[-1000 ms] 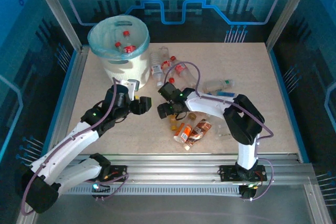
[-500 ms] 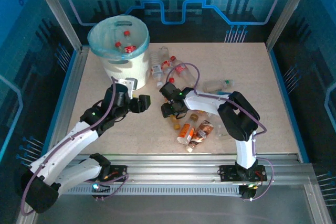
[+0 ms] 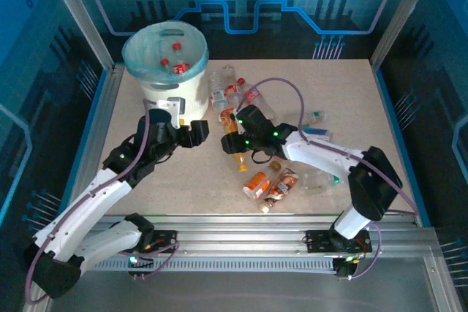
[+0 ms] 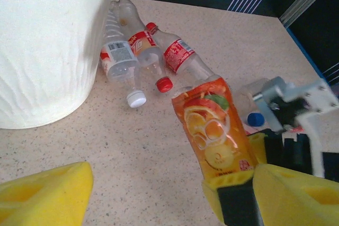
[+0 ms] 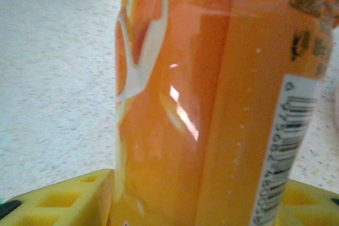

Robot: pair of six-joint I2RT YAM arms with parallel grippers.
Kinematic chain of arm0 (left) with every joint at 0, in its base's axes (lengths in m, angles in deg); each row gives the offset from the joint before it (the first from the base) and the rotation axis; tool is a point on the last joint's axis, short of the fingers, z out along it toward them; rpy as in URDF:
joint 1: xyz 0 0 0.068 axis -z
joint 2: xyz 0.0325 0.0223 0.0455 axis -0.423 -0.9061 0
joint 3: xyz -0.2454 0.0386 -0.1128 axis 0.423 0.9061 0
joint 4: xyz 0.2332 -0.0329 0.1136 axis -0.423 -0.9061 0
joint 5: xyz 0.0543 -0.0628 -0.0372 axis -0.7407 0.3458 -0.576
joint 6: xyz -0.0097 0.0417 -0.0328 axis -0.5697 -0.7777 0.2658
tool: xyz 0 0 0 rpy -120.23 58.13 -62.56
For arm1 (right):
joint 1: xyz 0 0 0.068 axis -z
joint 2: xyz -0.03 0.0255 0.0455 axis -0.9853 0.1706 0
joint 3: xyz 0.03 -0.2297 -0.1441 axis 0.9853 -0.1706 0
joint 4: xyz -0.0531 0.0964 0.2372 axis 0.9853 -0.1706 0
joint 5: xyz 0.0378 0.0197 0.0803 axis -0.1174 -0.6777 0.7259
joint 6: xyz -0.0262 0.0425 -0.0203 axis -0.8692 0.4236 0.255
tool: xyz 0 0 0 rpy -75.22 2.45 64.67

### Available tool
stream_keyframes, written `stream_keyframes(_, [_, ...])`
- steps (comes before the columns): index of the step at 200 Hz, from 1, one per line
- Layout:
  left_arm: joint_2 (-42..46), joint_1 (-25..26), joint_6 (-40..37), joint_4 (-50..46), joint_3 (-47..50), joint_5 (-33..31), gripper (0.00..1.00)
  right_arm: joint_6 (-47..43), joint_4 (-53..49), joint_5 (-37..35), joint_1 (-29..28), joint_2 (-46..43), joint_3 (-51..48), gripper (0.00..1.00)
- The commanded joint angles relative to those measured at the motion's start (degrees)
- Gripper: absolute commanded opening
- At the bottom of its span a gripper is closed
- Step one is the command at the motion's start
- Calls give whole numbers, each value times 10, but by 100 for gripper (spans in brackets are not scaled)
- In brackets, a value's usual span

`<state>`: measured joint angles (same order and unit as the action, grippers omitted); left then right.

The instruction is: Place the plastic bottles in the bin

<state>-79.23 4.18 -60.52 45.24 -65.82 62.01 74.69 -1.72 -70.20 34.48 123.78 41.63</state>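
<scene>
Right gripper (image 3: pixel 240 144): pads clamped on the orange-labelled clear plastic bottle (image 4: pixel 214 130), well above the beige speckled table (image 3: pixel 183 180).
Left gripper (image 3: pixel 196 134): jaws wide, empty, beside that bottle.
Round white bag-lined bin (image 3: pixel 172 94): far-left corner, behind the left gripper.

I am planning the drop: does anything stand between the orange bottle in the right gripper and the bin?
Only the open left gripper, hanging by the bin, lies between it and the orange bottle. Nothing else visible blocks the way to the rim.
</scene>
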Motion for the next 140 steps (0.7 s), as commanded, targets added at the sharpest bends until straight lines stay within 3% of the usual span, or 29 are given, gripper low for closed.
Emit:
stream_keyframes(1, [-5,2,25,13,-26,20,81,-22,104,63,-1,-51,-49,57])
stream_keyframes(55, [-50,2,56,52,-45,97,88,-50,244,119,-20,-153,-166,58])
stream_keyframes(94, [-89,3,74,99,-48,155,88,-71,254,165,-28,-172,-176,58])
stream_keyframes(140, [-131,3,79,104,-79,226,83,-75,257,148,-37,-184,-178,59])
